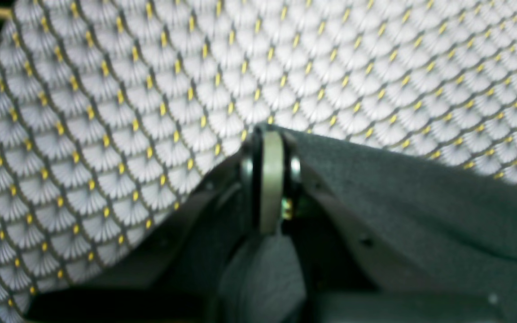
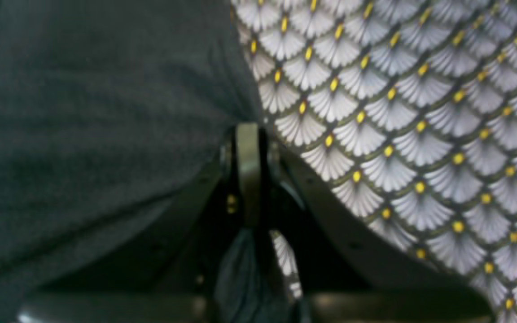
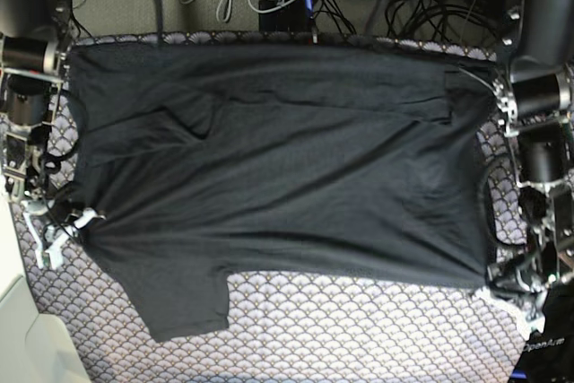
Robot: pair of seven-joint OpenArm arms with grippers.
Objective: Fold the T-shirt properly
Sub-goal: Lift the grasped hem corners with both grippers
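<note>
Lay spread across the scallop-print tablecloth (image 3: 359, 329): dark charcoal T-shirt (image 3: 287, 168), one sleeve trailing toward the near edge. Pinched at opposite edges by left gripper (image 1: 271, 134) and right gripper (image 2: 248, 130), both clamped tight on the fabric, raised above the table.

T-shirt (image 3: 287, 168) lies spread across the tablecloth (image 3: 359, 338); right gripper (image 3: 67, 221) and left gripper (image 3: 498, 284) at its edges.
</note>
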